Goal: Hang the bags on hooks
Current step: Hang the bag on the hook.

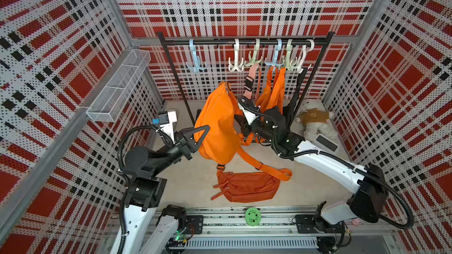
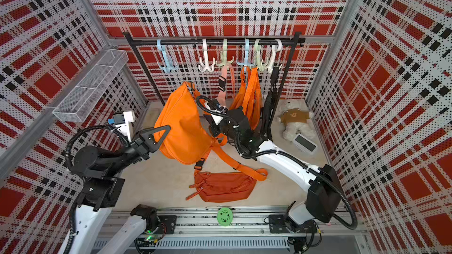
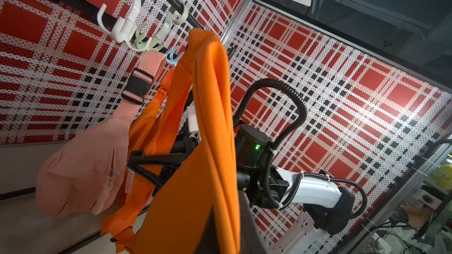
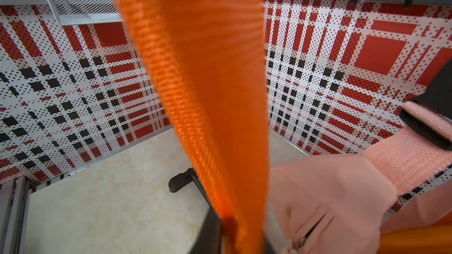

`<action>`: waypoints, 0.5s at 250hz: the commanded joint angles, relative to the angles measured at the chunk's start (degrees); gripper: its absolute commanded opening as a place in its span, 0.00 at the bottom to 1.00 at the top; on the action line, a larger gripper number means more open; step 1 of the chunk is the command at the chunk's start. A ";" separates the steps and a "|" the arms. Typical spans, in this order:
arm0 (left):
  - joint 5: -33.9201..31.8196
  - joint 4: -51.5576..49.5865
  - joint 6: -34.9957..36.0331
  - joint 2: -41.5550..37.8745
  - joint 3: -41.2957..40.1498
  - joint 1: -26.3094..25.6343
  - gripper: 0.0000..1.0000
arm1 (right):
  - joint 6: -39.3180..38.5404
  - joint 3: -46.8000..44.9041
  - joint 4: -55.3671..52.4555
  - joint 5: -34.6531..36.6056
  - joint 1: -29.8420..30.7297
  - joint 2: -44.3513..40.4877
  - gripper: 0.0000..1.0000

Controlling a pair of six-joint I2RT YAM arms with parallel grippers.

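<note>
In both top views the left gripper (image 1: 206, 128) pinches the big orange sling bag (image 1: 217, 120), held up below the hook rail (image 1: 244, 42). A rust waist bag (image 1: 247, 186) lies on the floor (image 1: 186, 182), and a three-compartment mesh wall basket (image 1: 117, 89) hangs to the left. In the left wrist view, its jaws are closed on orange fabric. In the right wrist view, the right gripper (image 4: 242, 240) is clamped on the bag's strap (image 4: 208, 69).

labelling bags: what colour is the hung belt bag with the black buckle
The belt bag is pale peach-pink, clearest in the left wrist view.
</note>
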 commanded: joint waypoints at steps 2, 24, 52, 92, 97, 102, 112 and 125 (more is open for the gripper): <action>-0.53 2.53 -1.45 -0.35 -1.08 3.66 0.00 | 3.86 3.22 3.68 -2.85 -3.70 -0.06 0.00; 2.18 10.84 -7.34 1.34 -3.75 7.03 0.00 | 6.30 5.94 2.39 -5.84 -6.95 0.63 0.00; 3.61 16.01 -9.84 4.35 -3.63 8.08 0.00 | 7.82 12.15 -1.63 -10.73 -9.96 3.28 0.00; 3.79 17.08 -8.33 8.21 -0.29 7.15 0.00 | 7.12 19.69 -5.45 -11.44 -10.71 7.13 0.00; 3.78 17.12 -8.05 8.75 0.12 7.05 0.00 | 7.14 20.72 -6.02 -11.37 -10.84 7.69 0.00; 3.79 17.08 -7.81 9.31 0.63 6.67 0.00 | 7.20 21.75 -6.42 -11.29 -10.92 8.27 0.00; 3.69 17.08 -7.36 10.50 1.56 6.00 0.00 | 7.62 23.77 -7.31 -11.06 -11.20 9.50 0.00; 3.47 17.14 -6.70 12.10 2.55 4.69 0.00 | 8.47 26.52 -8.79 -10.92 -11.69 11.20 0.00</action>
